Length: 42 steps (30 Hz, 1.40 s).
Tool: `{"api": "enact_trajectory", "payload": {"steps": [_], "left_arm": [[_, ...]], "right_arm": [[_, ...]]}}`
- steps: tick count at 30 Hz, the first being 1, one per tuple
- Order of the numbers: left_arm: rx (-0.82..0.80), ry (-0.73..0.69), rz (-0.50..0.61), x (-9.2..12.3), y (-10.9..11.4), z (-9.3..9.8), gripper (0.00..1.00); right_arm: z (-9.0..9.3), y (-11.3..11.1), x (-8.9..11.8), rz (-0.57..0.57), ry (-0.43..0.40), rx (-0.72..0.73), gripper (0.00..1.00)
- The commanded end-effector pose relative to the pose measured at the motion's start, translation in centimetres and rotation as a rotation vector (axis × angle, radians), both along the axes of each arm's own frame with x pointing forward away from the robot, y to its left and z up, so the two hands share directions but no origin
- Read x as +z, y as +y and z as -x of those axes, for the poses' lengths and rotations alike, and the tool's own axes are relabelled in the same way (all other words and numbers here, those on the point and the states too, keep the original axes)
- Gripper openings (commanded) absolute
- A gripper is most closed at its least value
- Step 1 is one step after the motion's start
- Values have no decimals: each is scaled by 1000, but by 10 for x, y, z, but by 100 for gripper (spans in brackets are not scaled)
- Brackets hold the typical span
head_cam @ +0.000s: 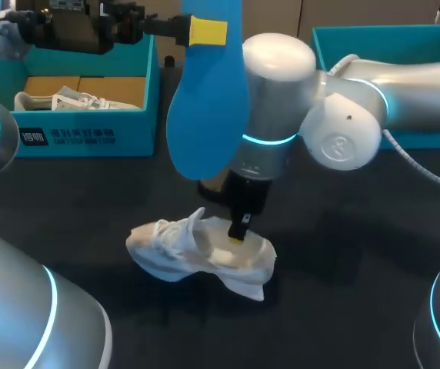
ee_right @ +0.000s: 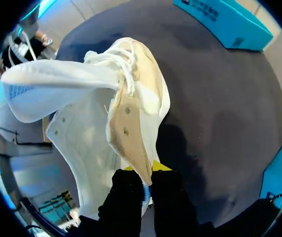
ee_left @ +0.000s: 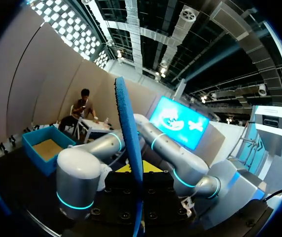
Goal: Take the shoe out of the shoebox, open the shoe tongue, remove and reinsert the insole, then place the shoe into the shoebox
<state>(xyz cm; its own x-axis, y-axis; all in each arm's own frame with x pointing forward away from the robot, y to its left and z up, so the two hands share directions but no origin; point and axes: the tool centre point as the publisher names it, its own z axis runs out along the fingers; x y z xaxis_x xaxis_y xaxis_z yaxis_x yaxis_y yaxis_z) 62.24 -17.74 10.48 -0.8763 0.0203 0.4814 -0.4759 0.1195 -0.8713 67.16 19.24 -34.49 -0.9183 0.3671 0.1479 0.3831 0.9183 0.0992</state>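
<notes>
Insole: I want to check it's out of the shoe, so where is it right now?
In the head view the blue insole hangs in the air from the left pincer, above the white shoe on the dark table.

text: white lettering on shoebox (head_cam: 89, 131) front wall | legible: no | elsewhere: nothing readable
</notes>
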Motion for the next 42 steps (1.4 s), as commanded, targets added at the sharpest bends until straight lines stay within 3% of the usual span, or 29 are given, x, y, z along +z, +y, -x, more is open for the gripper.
{"api": "enact_trajectory", "payload": {"steps": [1,18,21,37,42], "left_arm": [[-1,0,-2,0,-1,0,0],[-1,0,-2,0,-1,0,0],[-1,0,-2,0,-1,0,0],[-1,0,-2,0,-1,0,0],[-1,0,-2,0,-1,0,0]], "right_arm": [[19,-7,13,-16,-33,-263,0],[19,-7,13,-16,-33,-263,0],[20,-17,8,-49,-2,-365,0],[30,-30,17,-190,-17,-849,0],[29,-32,12,-205,-5,-928,0]]}}
